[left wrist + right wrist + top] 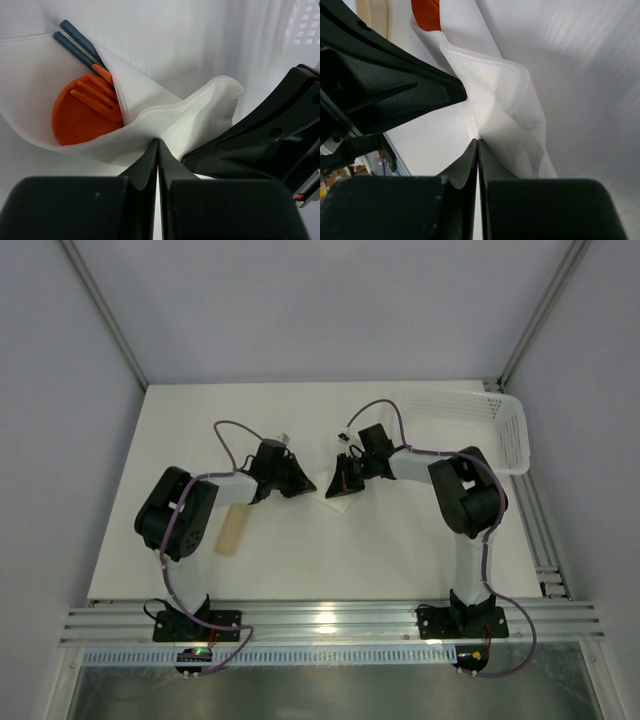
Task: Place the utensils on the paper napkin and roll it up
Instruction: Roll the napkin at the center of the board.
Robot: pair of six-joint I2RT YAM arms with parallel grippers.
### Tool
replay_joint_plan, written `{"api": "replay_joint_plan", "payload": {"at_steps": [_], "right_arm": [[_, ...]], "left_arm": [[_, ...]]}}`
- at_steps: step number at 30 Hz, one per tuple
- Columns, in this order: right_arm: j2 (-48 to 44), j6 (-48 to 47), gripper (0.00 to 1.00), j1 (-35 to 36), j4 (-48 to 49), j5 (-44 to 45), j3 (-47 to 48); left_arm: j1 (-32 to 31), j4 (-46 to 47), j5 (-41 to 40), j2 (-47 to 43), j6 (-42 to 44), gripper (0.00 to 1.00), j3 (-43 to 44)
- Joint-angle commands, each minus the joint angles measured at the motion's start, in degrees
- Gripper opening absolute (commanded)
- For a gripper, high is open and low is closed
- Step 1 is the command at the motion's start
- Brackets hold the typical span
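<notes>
Enfolding round orange spoon [80,119], slender blue-grey sticks [75,42]: soft creased white napkin [172,116].

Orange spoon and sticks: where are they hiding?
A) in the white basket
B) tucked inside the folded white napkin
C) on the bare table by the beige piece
B: in the left wrist view the orange spoon and sticks lie inside the fold of the paper napkin.
</notes>
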Motion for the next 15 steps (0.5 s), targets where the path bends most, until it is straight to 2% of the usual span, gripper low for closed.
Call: {"api": "replay_joint_plan", "payload": {"at_steps": [1,7,11,15], "right_arm": [[0.47,2.28,0.04,-2.26,5.34,-3.22,-2.51],[1.79,0.27,0.04,-3.94,6.41,-3.15,-7.53],[0.04,-6.04,0.04,-3.85,-1.05,2.55,-8.14],[-5.94,-8.34,0.04,-3.85,-5.53,5.73,-7.18]], "left_arm": [[0.17,-12.06,-2.43,2.62,3.08,0.0,-2.61],[0.17,-12.15,-2.43,2.62,3.08,0.0,-2.87],[0.17,-12.59,-2.61,2.36,3.43,0.0,-2.96],[0.17,-12.42,-2.52,2.62,3.26,0.0,-3.05]]}}
